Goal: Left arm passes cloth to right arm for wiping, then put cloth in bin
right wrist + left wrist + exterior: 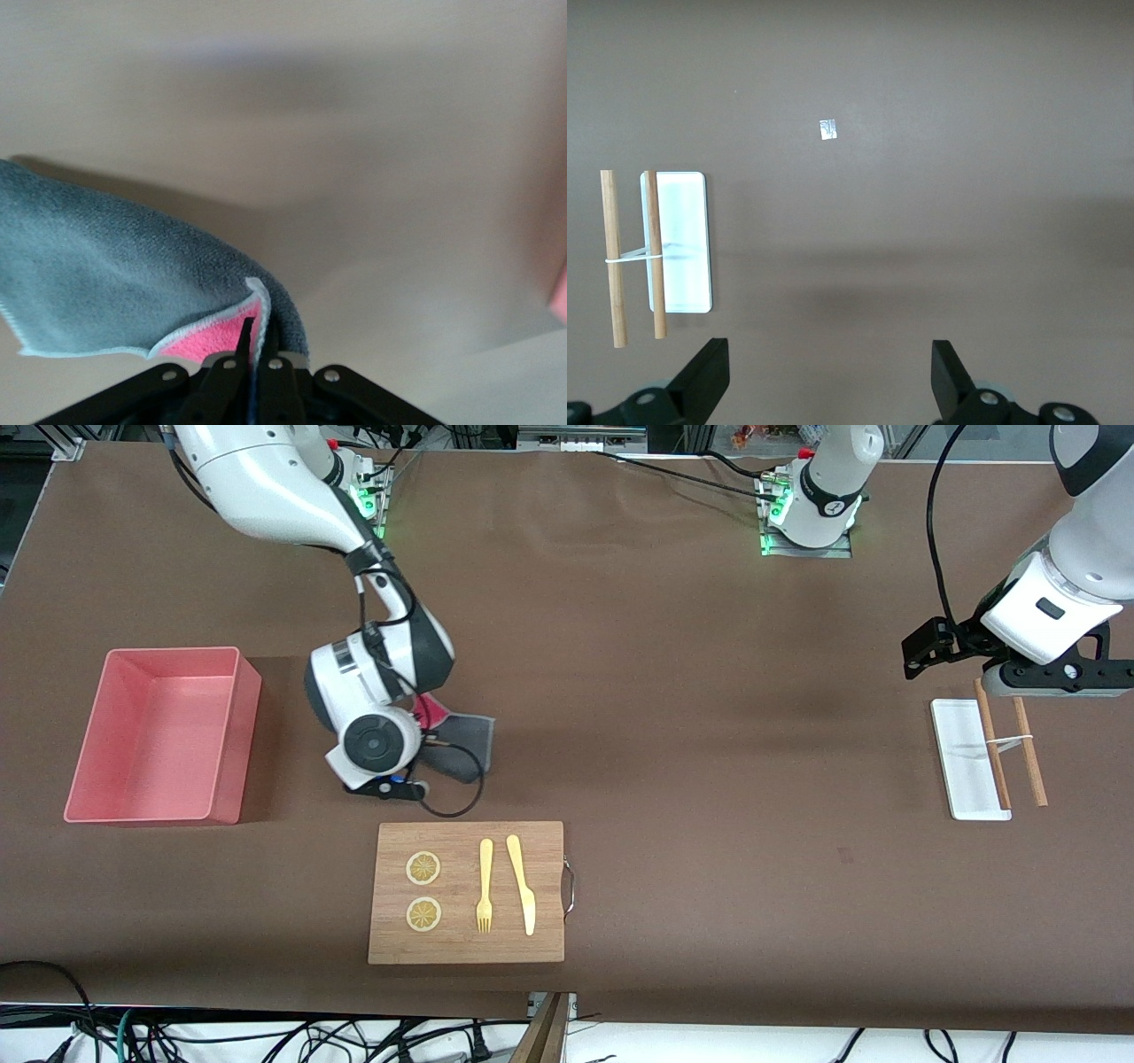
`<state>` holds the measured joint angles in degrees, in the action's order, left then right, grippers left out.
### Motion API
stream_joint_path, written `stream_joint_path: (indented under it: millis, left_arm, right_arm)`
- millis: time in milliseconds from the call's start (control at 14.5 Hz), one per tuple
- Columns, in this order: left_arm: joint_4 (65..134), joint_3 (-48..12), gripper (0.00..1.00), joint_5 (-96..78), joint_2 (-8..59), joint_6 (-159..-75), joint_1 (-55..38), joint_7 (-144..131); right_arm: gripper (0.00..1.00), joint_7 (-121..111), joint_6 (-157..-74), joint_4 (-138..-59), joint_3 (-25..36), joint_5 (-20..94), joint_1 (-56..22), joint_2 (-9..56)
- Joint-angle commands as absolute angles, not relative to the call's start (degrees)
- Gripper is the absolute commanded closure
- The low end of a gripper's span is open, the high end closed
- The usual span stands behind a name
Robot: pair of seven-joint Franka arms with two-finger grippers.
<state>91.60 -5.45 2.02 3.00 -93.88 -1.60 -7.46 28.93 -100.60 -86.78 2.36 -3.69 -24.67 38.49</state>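
While the left gripper (828,381) waits with jaws spread wide over the white tray (961,757), the right gripper (252,359) pinches the cloth (461,742) by one corner, at the bin's (84,757) three o'clock; being soft and limp, it will hang down.

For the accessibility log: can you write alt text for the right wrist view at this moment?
The right gripper is shut on a corner of the cloth, whose grey face spreads over the brown table with a bit of pink underside showing. A sliver of the salmon-pink bin shows at the picture's edge.
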Motion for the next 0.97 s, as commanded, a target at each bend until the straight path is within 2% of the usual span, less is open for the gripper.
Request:
stream_joint_path:
  millis: [0,483,691,898]
  left_arm:
    - [91.6,-5.5,0.00,1.7,3.2,-94.5,-1.2,-7.9]
    - [91.2,-5.6,0.00,1.7,3.4,-94.7,-1.3,-7.7]
    - [91.1,-5.6,0.00,1.6,3.4,-94.7,-1.7,-7.9]
    - [91.1,-5.6,0.00,1.6,3.4,-94.7,-1.9,-7.9]
  right_arm:
    - [1.00,25.7,-100.3,-89.4,4.2,-5.6,-24.0,37.3]
    - [1.00,11.6,-97.8,-89.4,11.2,-5.6,-22.7,35.8]
    - [1.00,7.6,-96.4,-89.1,11.4,-5.6,-20.4,33.8]
    - [1.00,6.0,-93.4,-88.2,11.3,-5.5,-18.8,29.2]
